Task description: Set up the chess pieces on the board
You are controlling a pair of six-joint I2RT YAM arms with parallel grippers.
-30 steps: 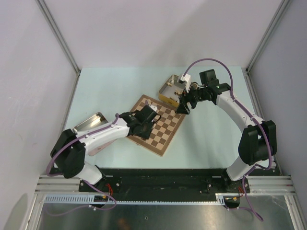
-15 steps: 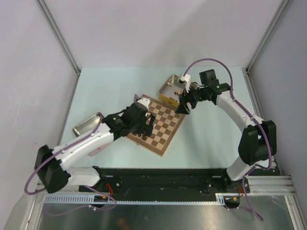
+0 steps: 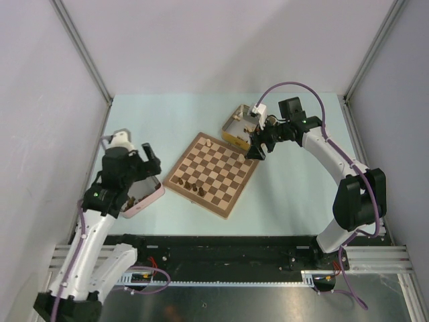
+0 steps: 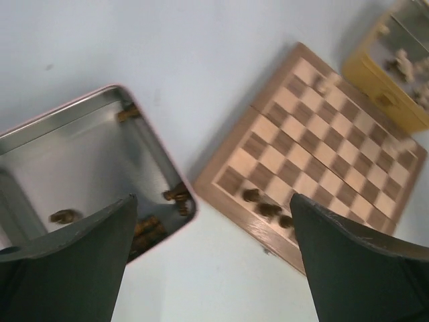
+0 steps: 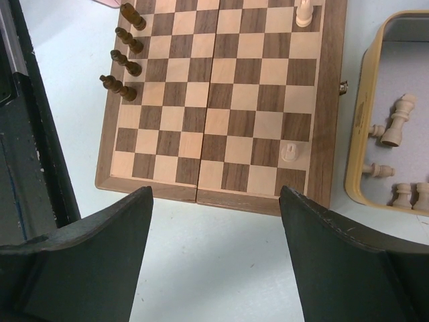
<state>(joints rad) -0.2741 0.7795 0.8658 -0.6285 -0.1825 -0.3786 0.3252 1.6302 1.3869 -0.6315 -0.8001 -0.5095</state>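
Observation:
The board [image 3: 213,173] lies tilted mid-table, also in the right wrist view [image 5: 221,100] and the left wrist view [image 4: 328,147]. Several dark chess pieces [image 5: 124,57] stand in a row along one edge [image 3: 192,187]. Two pale pieces [image 5: 289,153] [image 5: 305,12] stand on the opposite side. My left gripper [image 3: 142,173] [image 4: 211,268] hangs open and empty between the pink tin [image 4: 164,151] and the board. The tin holds loose dark pieces [image 4: 151,228]. My right gripper [image 3: 258,150] [image 5: 214,261] is open and empty, above the table just off the board's edge.
A yellow tin [image 3: 236,125] [image 5: 358,121] with several pale pieces [image 5: 395,124] sits at the board's far corner, beside the right gripper. The pink tin [image 3: 149,194] lies left of the board. Grey walls enclose the table on both sides.
My left arm has swung off the board, leftward and back, to above the pink tin, and its gripper has opened. The right arm has not moved.

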